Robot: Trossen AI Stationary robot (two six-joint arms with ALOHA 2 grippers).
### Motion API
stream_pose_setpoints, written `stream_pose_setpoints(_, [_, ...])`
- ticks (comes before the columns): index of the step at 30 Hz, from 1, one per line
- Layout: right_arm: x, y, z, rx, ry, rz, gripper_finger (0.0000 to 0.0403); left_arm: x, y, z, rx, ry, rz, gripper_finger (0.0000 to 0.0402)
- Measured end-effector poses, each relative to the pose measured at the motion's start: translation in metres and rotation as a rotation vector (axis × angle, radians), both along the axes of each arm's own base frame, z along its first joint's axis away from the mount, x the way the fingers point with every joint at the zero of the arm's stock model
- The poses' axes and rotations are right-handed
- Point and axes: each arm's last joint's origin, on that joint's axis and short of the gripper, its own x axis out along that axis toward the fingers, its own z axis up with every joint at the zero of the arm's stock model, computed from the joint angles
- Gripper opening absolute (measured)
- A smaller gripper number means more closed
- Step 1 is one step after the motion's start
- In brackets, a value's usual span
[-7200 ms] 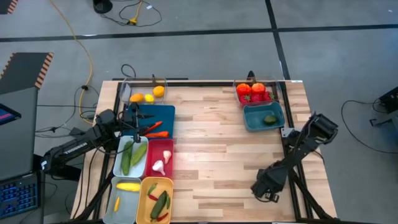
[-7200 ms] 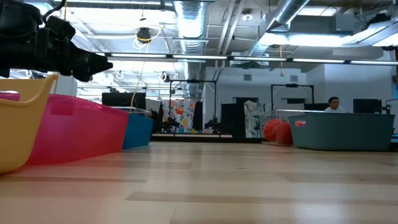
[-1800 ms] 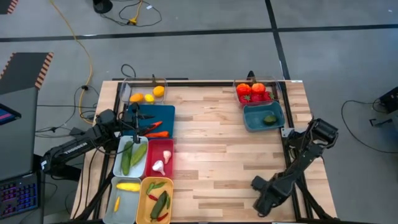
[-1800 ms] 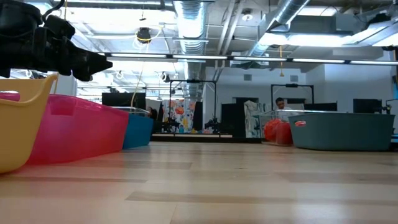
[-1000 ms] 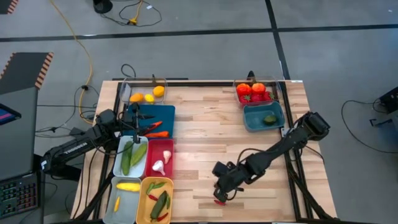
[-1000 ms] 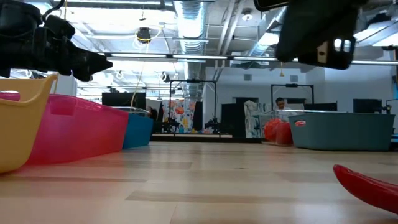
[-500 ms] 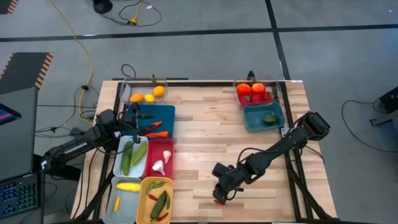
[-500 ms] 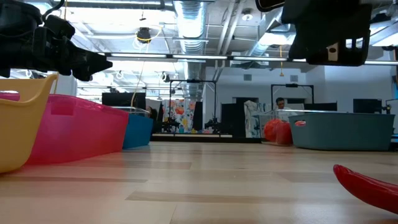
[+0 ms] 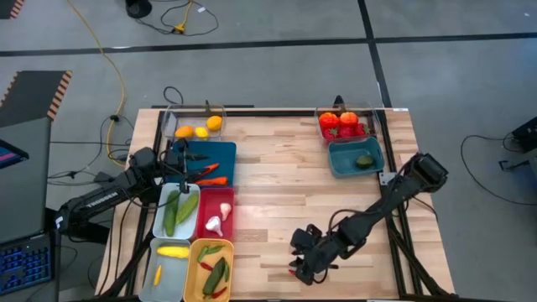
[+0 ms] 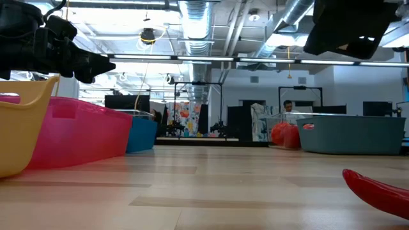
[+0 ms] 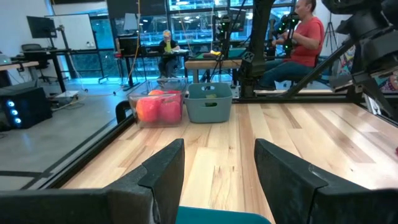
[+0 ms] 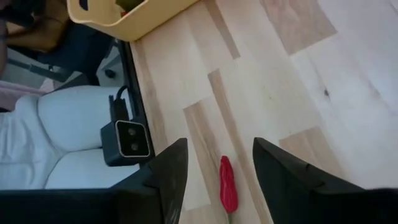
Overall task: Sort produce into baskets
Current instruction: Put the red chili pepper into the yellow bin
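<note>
Right hand [image 12: 214, 171] open above red chilli [image 12: 228, 184] (on table)

A pale wooden table [image 9: 277, 193] of light and tan planks fills the middle. At the lower left sit a yellow basket [image 9: 195, 252], a red basket [image 9: 204, 220], a white basket [image 9: 159, 220] with green cucumbers [image 9: 179, 210], and a dark blue basket [image 9: 225, 159]. At the upper right, a teal basket [image 9: 344, 164]. A red chilli [image 12: 228, 185] lies on the wood between black fingers [image 12: 168, 171].
</note>
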Motion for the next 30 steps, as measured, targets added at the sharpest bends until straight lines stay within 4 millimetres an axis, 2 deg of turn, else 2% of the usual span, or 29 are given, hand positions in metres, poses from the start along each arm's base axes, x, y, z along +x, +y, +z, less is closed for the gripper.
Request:
stream_pose_setpoints(5, [-0.003, 0.005, 0.000, -0.009, -0.009, 0.005, 0.0207, 0.000, 0.000, 0.000, 0.000, 0.000, 0.000, 0.0182])
stream_pose_setpoints(7, [0.000, 0.010, -0.007, 0.006, -0.019, -0.004, 0.0207, 0.000, 0.000, 0.000, 0.000, 0.000, 0.000, 0.0182])
stream_pose_setpoints(14, [0.017, 0.031, -0.045, 0.063, -0.049, 0.074, 0.0207, 0.000, 0.000, 0.000, 0.015, 0.002, 0.001, 0.0182])
stream_pose_setpoints(18, [0.021, 0.031, -0.062, 0.070, 0.005, 0.097, 0.0207, 0.000, 0.001, 0.000, 0.012, 0.006, 0.014, 0.0182])
stream_pose_setpoints(22, [0.024, 0.027, -0.064, 0.078, 0.020, 0.072, 0.0207, 0.000, 0.001, -0.001, 0.011, 0.008, 0.018, 0.0182])
stream_pose_setpoints(30, [0.027, 0.019, -0.054, 0.067, -0.006, 0.107, 0.0207, 0.000, 0.001, -0.001, 0.011, 0.008, 0.019, 0.0182])
